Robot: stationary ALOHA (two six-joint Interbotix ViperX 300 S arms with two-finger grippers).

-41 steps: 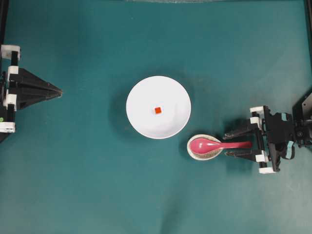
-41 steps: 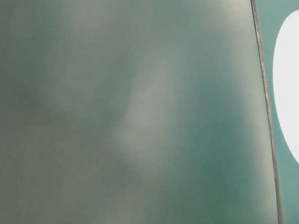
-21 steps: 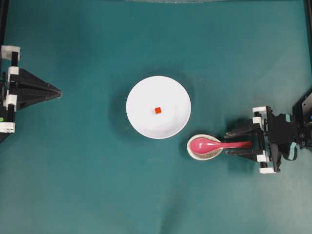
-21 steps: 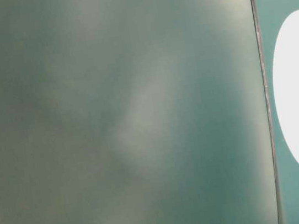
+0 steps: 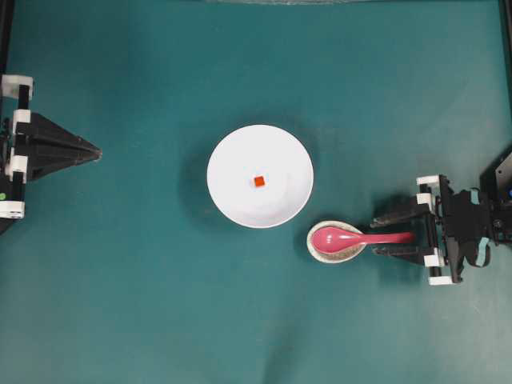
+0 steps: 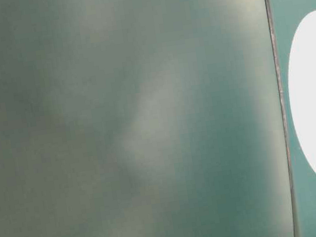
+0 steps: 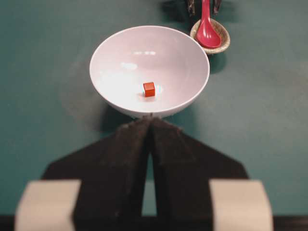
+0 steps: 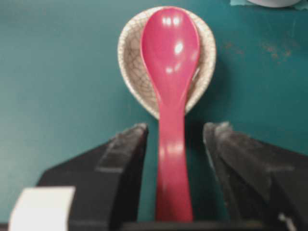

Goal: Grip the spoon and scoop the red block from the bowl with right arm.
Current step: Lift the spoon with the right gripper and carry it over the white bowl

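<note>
Your right gripper (image 8: pixel 175 144) stands wide, straddling the handle of the glossy magenta-pink plastic spoon (image 8: pixel 171 96) lying in the small crackle-glazed oval dish (image 8: pixel 130 57); close squarely, mid-handle. Only the left wrist view shows the tiny red-orange cube (image 7: pixel 149 89) inside the large white bowl (image 7: pixel 110 48) from the side.
</note>
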